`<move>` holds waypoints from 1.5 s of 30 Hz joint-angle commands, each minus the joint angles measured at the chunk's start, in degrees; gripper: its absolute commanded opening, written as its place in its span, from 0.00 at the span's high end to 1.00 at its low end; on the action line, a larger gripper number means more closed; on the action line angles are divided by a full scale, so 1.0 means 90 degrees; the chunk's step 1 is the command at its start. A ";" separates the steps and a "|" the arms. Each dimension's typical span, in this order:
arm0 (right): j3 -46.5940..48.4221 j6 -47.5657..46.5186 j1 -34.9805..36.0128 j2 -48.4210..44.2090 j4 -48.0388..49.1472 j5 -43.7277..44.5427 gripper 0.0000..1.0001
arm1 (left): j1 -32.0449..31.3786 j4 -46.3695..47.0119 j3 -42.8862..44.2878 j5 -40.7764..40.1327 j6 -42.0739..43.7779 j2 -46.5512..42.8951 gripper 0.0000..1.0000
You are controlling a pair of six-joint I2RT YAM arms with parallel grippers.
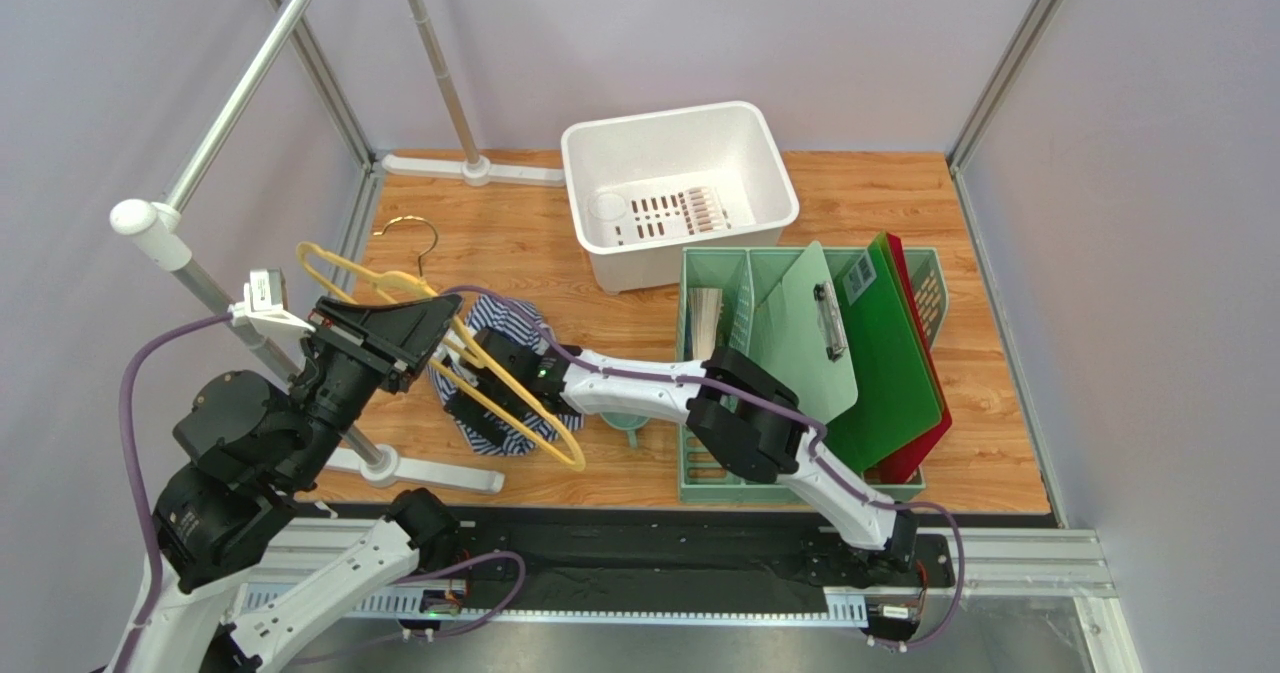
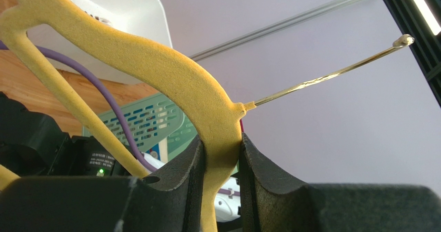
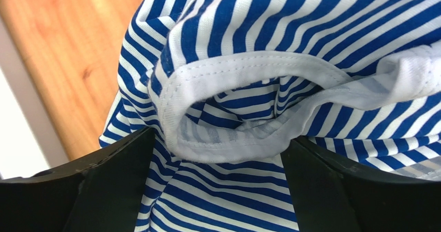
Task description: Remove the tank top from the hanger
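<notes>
My left gripper (image 1: 440,337) is shut on the yellow hanger (image 1: 559,441) near its neck, and holds it tilted above the table's left side. In the left wrist view the black pads pinch the hanger (image 2: 171,71) just below the thin metal hook (image 2: 331,77). The striped blue and white tank top (image 1: 502,318) is bunched on the table beneath the hanger. My right gripper (image 1: 508,370) is pressed into that cloth. Its jaws stand open, with the tank top (image 3: 248,46) and a white-edged strap lying between the black fingers (image 3: 103,190).
A white basin (image 1: 751,133) stands at the back centre. At the right, a green file rack (image 1: 706,478) holds a green clipboard (image 1: 812,343) and red folders (image 1: 920,328). A grey rail (image 1: 226,118) on a white-footed stand (image 1: 428,474) rises at the left, close to my left arm.
</notes>
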 commanded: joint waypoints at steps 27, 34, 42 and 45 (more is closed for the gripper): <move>0.1246 0.0561 -0.1132 -0.2274 -0.1875 0.0931 1.00 | -0.0001 0.0333 -0.0176 -0.0202 0.0134 -0.0711 1.00; 0.2407 0.0318 -0.1591 -0.2568 -0.2071 0.1556 1.00 | -0.0001 0.0392 -0.0225 -0.0045 0.0134 -0.0506 1.00; 0.2673 0.0112 -0.2373 -0.2724 -0.1086 0.1908 1.00 | -0.0001 0.0246 -0.0128 -0.0055 0.0163 -0.0359 1.00; 0.2565 -0.0374 -0.2578 -0.2637 -0.0481 0.2112 1.00 | -0.0001 0.0128 -0.0089 0.0003 0.0124 -0.0330 1.00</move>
